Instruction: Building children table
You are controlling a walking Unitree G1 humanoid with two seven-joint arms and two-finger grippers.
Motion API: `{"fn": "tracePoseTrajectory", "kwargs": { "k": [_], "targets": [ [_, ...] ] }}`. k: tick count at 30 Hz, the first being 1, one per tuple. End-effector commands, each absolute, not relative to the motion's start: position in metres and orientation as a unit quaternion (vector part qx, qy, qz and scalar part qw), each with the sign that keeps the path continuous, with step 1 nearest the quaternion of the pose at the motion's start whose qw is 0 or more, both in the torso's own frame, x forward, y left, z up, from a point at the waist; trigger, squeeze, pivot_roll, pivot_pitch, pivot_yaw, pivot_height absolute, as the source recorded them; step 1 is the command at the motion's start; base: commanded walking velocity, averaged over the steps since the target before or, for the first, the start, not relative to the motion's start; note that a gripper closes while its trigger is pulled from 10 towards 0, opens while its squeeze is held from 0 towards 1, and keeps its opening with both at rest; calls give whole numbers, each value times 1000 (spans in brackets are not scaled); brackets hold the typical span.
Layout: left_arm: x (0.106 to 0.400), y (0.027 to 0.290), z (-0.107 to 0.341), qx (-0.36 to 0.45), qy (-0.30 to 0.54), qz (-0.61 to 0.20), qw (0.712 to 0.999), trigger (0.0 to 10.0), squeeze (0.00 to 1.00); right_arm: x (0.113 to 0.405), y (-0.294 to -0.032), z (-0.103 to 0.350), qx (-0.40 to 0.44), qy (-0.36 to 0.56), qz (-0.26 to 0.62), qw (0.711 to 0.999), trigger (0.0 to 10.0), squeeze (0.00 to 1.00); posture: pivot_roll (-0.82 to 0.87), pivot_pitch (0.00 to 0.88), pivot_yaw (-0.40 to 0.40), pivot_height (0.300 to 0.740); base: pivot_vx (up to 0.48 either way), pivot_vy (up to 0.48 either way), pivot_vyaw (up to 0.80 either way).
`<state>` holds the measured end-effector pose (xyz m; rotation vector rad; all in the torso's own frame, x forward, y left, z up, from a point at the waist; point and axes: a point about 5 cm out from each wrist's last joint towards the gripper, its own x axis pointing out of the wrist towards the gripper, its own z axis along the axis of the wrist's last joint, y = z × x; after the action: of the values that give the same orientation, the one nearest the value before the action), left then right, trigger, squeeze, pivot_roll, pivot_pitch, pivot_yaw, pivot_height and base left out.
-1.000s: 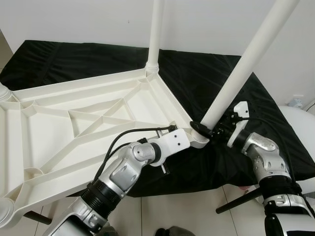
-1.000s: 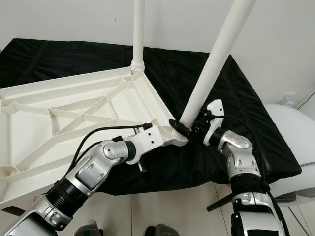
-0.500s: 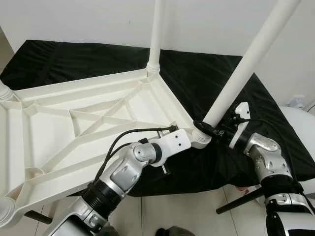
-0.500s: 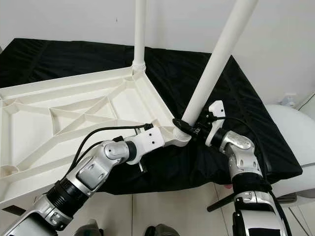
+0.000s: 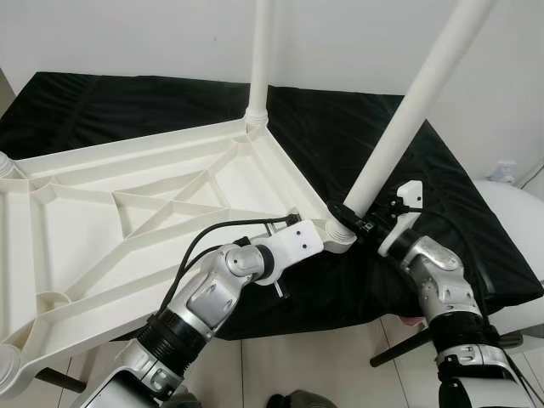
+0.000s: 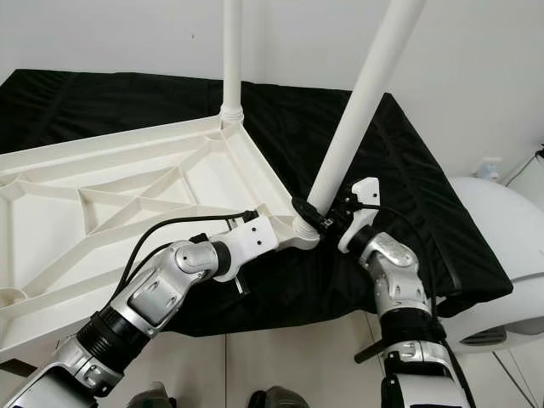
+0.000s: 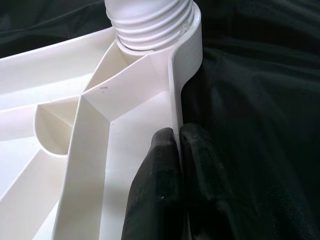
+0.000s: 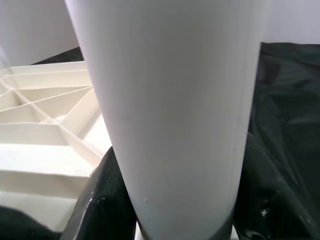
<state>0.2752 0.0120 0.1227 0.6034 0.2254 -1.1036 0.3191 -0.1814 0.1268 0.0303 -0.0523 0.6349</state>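
We have the upturned tabletop (image 5: 127, 212) lying across the black-draped surface (image 5: 102, 102), one leg (image 5: 259, 59) already standing at its 12 o'clock corner. Our left gripper (image 7: 172, 165) pinches the rim wall beside the threaded corner socket (image 7: 150, 22) at 3 o'clock. Our right gripper (image 5: 361, 223) clasps the tilted second leg (image 5: 408, 119) near its base; cross-threading looks likely if that tilt persists.

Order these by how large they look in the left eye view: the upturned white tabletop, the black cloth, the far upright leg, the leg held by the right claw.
1. Black cloth and upturned tabletop: alike, unsure.
2. Leg held by the right claw, nearer the camera.
3. Far upright leg.
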Motion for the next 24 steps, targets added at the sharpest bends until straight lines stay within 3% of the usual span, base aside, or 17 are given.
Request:
{"fn": "tracePoseTrajectory", "kwargs": {
  "k": [1,24],
  "targets": [
    [260,-4,119,267,97,-567,773,10000,0,322,-174,124,40,-16,290,956,10000,0,28,0,-92,740,0,0,0],
    [257,-7,117,268,96,-571,770,10000,0,314,-115,144,29,-66,45,996,10000,0,39,0,-110,740,0,0,0]
  ]
}}
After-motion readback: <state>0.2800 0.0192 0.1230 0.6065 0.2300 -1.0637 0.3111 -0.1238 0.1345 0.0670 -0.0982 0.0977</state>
